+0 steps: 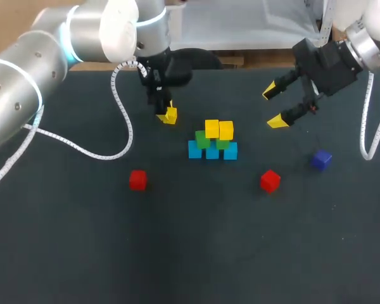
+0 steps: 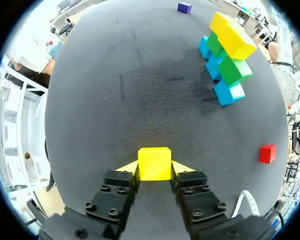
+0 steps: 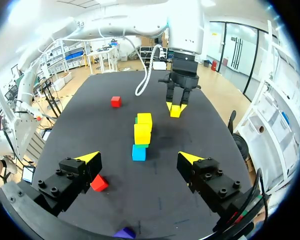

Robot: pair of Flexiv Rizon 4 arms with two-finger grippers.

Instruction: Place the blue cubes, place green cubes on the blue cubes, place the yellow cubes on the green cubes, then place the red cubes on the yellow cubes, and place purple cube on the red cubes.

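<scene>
In the middle of the black table (image 1: 196,240) stands a stack: blue cubes (image 1: 212,152) in the bottom row, two green cubes (image 1: 202,139) on them, and two yellow cubes (image 1: 218,129) on top. Left of and behind the stack, my left gripper (image 1: 166,115) points down and is shut on a third yellow cube (image 2: 154,163), one yellow tip pressed against each side of it. My right gripper (image 1: 275,106) hangs open and empty above the table, right of the stack. A purple cube (image 1: 321,159) lies at the right.
Two red cubes lie loose in front of the stack, one (image 1: 137,180) at the left and one (image 1: 270,180) at the right. The left arm's white cable (image 1: 123,120) loops down over the table's left part.
</scene>
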